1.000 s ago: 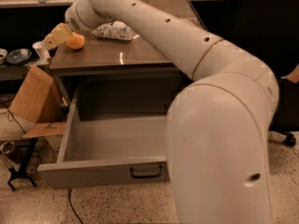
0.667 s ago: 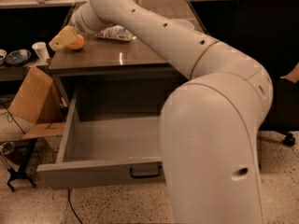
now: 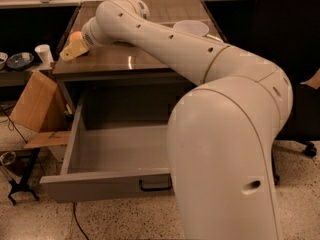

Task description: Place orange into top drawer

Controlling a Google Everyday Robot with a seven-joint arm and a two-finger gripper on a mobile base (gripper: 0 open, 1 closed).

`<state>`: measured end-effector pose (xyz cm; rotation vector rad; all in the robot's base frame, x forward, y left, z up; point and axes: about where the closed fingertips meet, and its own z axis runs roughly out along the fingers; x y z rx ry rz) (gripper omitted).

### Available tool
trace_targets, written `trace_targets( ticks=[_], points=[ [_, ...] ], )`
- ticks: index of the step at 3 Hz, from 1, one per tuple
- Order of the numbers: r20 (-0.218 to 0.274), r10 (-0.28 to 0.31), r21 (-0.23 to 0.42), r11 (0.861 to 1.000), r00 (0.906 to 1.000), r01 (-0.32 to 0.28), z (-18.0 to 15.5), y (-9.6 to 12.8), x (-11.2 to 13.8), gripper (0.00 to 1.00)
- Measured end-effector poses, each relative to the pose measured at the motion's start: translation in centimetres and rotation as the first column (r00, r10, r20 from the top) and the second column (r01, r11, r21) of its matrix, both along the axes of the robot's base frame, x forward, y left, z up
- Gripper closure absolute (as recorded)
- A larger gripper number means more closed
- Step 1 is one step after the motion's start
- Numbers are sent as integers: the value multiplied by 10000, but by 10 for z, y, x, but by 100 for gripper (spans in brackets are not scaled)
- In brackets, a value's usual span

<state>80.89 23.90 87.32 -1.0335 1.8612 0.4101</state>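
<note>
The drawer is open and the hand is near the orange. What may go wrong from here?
The hand is at the left edge of the counter, beside the orange; a nudge might roll the fruit off, outside the top drawer.
The arm lies close to the white bowl and might knock it.
</note>
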Motion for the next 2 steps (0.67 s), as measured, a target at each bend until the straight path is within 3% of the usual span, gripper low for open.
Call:
trace_targets(
  ticks=[2],
  points=[
    [41,394,162,9991,9992,-394,-7,26,19,1]
  ],
)
